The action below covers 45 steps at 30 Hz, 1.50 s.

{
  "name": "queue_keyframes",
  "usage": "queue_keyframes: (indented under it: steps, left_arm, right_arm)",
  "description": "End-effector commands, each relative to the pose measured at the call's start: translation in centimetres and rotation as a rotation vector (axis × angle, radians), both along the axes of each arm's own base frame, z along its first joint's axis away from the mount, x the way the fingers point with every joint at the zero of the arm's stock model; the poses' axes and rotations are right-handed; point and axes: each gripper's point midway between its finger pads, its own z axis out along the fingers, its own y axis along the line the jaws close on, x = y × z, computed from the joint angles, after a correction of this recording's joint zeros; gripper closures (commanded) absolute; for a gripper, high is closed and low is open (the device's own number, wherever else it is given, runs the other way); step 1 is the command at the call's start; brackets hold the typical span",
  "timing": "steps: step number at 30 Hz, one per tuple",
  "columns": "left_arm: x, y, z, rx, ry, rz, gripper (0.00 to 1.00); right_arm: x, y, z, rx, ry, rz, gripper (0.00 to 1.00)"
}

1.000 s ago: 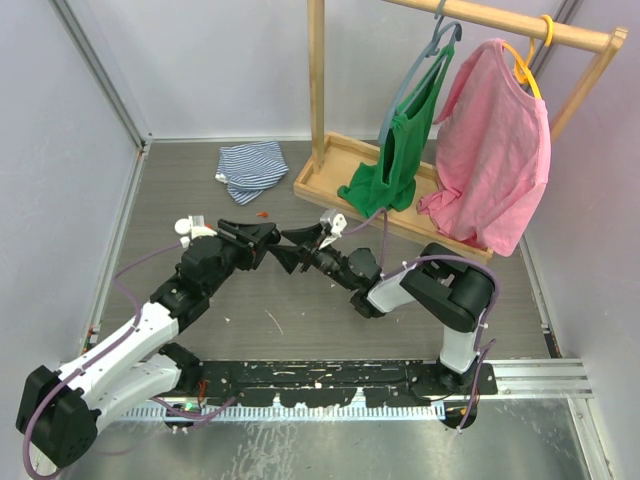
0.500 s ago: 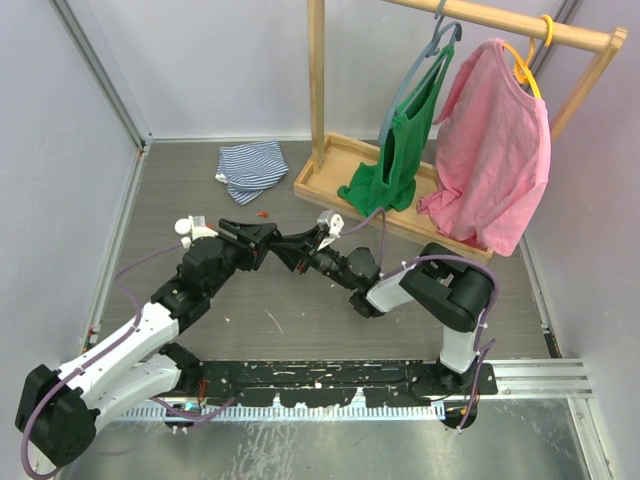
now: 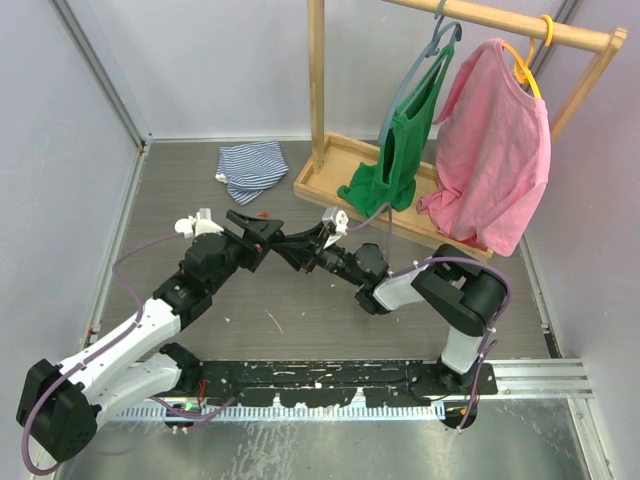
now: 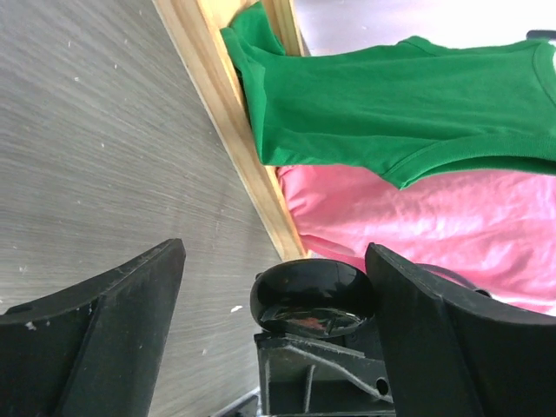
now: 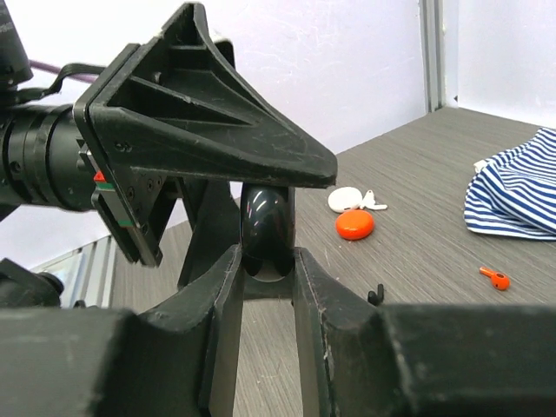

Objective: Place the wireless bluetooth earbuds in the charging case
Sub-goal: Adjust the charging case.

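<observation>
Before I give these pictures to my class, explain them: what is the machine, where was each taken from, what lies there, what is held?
Two robot arms are bolted to a table, each with a two-finger gripper. One picture looks down from above; the other two come from wrist cameras. The right gripper is shut on a round black case; the left gripper stands open on either side of it. On the table lie an orange case, a white case, an orange earbud and a striped cloth. A green shirt and a pink shirt hang on a wooden rack.

The wooden rack [image 3: 322,172] and, just left of it, the striped cloth [image 3: 252,165] are obstructing; table [image 3: 300,305] in front is lying open.
</observation>
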Motion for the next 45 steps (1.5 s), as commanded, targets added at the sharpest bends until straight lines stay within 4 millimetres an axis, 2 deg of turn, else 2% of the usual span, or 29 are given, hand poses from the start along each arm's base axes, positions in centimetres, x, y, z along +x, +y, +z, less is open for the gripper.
queue_keyframes:
  steps: [1, 5, 11, 16, 21, 29, 35, 45]
  left_arm:
    - [0.4, -0.1, 4.3, 0.149, -0.166, -0.056, 0.11]
    - [0.1, 0.3, 5.6, 0.313, -0.237, -0.11, 0.08]
    - [-0.7, 0.2, 7.6, 0.47, -0.338, -0.211, 0.07]
    - [-1.7, -0.7, 8.8, 0.606, -0.442, -0.372, 0.06]
    - [-3.1, -2.4, 9.1, 0.708, -0.532, -0.617, 0.05]
    - [-5.3, -4.7, 10.0, 0.63, -0.6, -0.917, 0.06]
    - [-5.7, -5.1, 9.7, 0.604, -0.613, -0.977, 0.08]
    - [-6.1, -5.7, 9.8, 0.556, -0.667, -1.031, 0.2]
  right_arm:
    - [-0.9, -1.9, 4.4, 0.09, -0.078, 0.06, 0.95]
    - [-1.0, -2.8, 4.1, 0.056, -0.045, 0.116, 0.95]
    - [-1.1, -4.3, 3.6, -0.023, -0.001, 0.16, 0.96]
    - [-1.7, -5.4, 3.8, -0.073, 0.028, 0.227, 0.96]
    - [-2.6, -6.1, 4.5, -0.116, 0.019, 0.292, 0.96]
    - [-3.5, -6.6, 5.4, -0.185, 0.001, 0.354, 0.98]
    - [-4.3, -6.7, 6.3, -0.195, -0.024, 0.392, 0.98]
    - [-5.1, -6.7, 6.9, -0.202, -0.028, 0.441, 0.97]
